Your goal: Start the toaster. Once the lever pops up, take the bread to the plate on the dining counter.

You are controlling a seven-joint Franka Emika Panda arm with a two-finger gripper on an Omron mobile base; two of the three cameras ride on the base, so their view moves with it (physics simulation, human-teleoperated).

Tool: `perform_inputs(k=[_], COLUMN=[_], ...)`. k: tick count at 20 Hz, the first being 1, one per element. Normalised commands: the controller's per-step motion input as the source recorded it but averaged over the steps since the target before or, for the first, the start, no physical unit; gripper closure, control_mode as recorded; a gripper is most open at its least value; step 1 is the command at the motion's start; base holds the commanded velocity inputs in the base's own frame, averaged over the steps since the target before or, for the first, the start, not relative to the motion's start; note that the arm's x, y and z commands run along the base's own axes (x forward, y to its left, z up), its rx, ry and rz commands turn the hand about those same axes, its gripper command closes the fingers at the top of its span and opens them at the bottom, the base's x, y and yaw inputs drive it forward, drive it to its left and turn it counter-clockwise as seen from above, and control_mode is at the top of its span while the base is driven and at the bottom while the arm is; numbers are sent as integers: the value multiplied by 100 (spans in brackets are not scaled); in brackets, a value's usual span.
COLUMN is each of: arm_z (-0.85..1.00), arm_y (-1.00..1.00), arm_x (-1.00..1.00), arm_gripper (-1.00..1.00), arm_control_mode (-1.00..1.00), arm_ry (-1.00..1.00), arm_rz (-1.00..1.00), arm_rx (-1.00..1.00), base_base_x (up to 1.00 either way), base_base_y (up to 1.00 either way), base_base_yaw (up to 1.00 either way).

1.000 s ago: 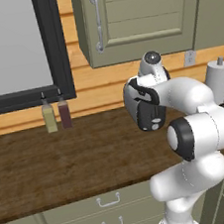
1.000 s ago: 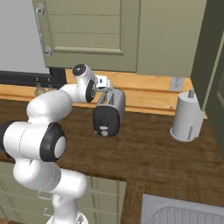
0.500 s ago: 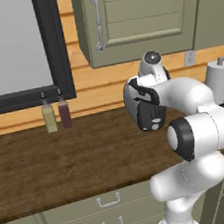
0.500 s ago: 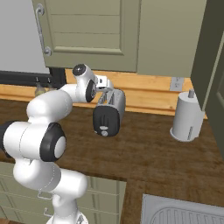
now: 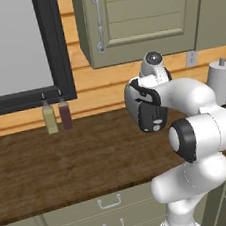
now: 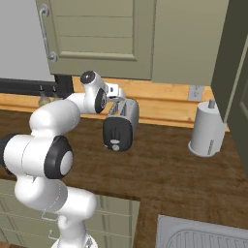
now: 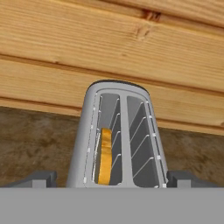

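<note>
Toaster (image 6: 118, 127): small rounded silver-grey metal box, smooth shell, black end panel (image 6: 116, 133) with a round grey knob (image 6: 115, 143). Stands on the dark brown wood-grain countertop (image 6: 169, 169), directly below and just ahead of the gripper (image 7: 111, 177). Two long top slots with thin wire guides, seen from above in the hand view (image 7: 119, 140).

Bread (image 7: 104, 155): thin tan-gold slice, standing on edge in the slot that lies left of centre in the hand view; the neighbouring slot holds none.

Gripper: two small dark fingertips (image 7: 40, 178), spread wide, one to each side of the toaster body, clasping nothing. Whether the tips touch the shell cannot be told. In the right base view the hand (image 6: 117, 96) sits over the toaster's top rear.

Wall behind the toaster: horizontal honey-coloured wood planks (image 7: 109, 48) with visible grain and knots.

Upright cylinder (image 6: 207, 128): pale grey, smooth, small knob on top; on the same countertop, well apart from the gripper, toward the right of the right base view.

Two small bottles (image 5: 56, 115): one pale yellow-green, one dark reddish, black caps; side by side at the wall, well off to the gripper's left in the left base view.

Cabinets (image 5: 138, 18): flat-panelled, grey-green, metal bar handle (image 5: 97, 21), above the gripper.

Drawers (image 5: 109, 202): grey-green fronts, small curved pulls, under the countertop.
</note>
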Motion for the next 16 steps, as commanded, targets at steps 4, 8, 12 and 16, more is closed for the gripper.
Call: perform_inputs(k=[4,8,12,16], arm_z=[0,0,0,0], arm_y=[0,0,0,0], arm_x=[0,0,0,0], arm_gripper=[-100,-100,-100,-100], arm_control_mode=[-100,-100,-100,-100], arm_ry=[0,0,0,0], arm_rz=[0,0,0,0], arm_rx=[0,0,0,0], base_base_x=[0,0,0,0], base_base_y=[0,0,0,0], base_base_yaw=[0,0,0,0])
